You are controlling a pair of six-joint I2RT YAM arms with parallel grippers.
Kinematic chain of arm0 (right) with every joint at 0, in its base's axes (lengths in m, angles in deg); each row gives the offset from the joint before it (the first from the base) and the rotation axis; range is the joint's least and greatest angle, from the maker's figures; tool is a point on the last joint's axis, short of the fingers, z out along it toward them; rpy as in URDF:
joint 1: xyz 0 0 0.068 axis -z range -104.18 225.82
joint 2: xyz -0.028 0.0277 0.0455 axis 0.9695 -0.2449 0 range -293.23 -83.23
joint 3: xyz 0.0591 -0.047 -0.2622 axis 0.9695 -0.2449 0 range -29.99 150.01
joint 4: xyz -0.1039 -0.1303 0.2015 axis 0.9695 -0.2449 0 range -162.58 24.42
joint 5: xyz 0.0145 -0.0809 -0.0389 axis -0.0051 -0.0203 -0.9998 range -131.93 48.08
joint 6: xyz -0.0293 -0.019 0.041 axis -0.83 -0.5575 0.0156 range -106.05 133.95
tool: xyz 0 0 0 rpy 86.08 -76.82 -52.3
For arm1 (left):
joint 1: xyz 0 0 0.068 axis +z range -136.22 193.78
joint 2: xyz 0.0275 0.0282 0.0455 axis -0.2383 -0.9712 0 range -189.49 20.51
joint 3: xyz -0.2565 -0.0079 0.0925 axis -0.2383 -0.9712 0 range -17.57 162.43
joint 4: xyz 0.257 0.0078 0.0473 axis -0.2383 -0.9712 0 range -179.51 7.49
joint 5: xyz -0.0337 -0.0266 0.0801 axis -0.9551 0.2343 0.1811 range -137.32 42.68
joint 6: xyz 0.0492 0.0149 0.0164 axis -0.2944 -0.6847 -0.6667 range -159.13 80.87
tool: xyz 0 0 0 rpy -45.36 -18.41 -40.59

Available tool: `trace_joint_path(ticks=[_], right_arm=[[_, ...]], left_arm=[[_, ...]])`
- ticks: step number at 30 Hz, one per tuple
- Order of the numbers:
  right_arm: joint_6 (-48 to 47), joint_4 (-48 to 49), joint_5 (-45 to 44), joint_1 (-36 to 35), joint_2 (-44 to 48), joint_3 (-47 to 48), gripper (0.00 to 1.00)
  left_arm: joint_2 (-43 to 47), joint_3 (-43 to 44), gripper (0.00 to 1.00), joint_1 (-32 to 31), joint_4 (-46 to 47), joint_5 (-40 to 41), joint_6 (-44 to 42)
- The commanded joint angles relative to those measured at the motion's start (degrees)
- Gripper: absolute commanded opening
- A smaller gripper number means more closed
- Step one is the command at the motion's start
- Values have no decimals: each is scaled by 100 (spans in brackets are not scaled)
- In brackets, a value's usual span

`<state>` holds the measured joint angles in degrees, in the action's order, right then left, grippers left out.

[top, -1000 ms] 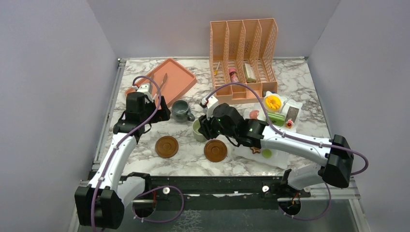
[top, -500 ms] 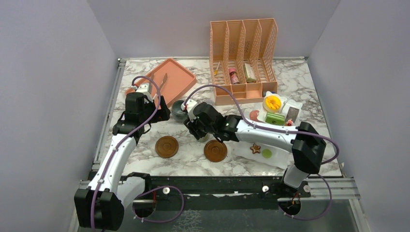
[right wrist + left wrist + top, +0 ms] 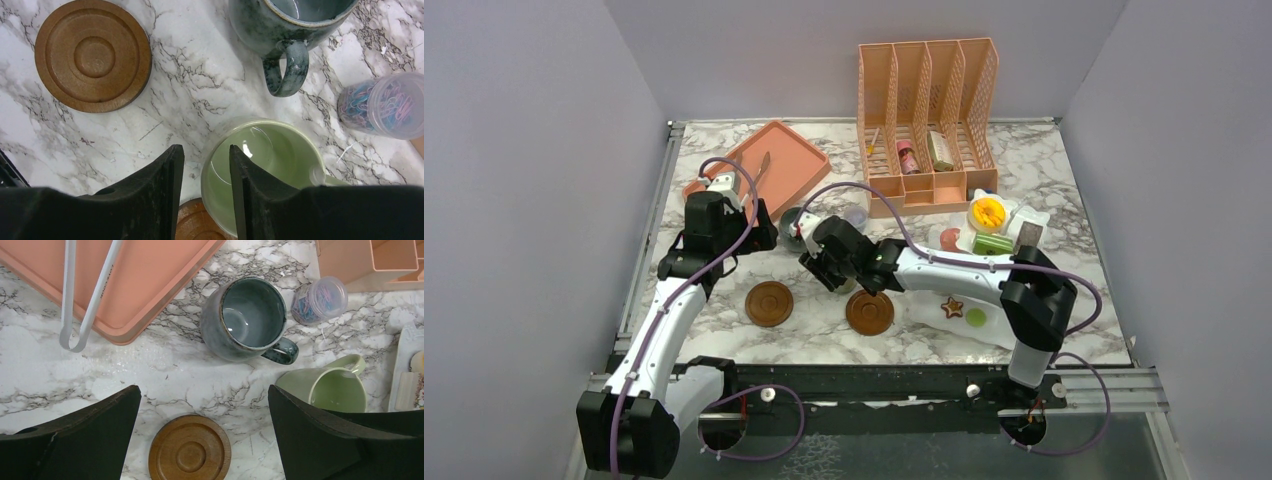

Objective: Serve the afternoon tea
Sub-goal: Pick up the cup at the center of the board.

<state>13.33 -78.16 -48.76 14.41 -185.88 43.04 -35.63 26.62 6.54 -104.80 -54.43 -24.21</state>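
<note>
Bright, even overhead light, soft shadows, faint glare on the marble table (image 3: 165, 375); wrist views sharp.

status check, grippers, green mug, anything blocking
Left gripper open, empty. Right gripper straddling pale green mug rim. Grey-blue mug close beside; coasters bare.

The top view looks down from behind; both close, downward wrist views share the grey-blue mug (image 3: 248, 319).
</note>
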Motion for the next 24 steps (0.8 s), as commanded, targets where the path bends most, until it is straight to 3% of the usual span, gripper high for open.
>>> trace_joint_path(ticks=[1, 8, 21, 24], right_arm=[[-109, 62, -63, 10, -223, 237, 43], [-95, 89, -37, 14, -326, 268, 39], [-170, -77, -103, 9, -25, 325, 3], [-166, -179, -104, 9, 82, 351, 1]], left_arm=[[122, -24, 97, -31, 148, -11, -85], [121, -15, 97, -57, 131, 61, -85], [116, -13, 97, -77, 128, 86, -94], [109, -6, 97, -75, 120, 101, -94]])
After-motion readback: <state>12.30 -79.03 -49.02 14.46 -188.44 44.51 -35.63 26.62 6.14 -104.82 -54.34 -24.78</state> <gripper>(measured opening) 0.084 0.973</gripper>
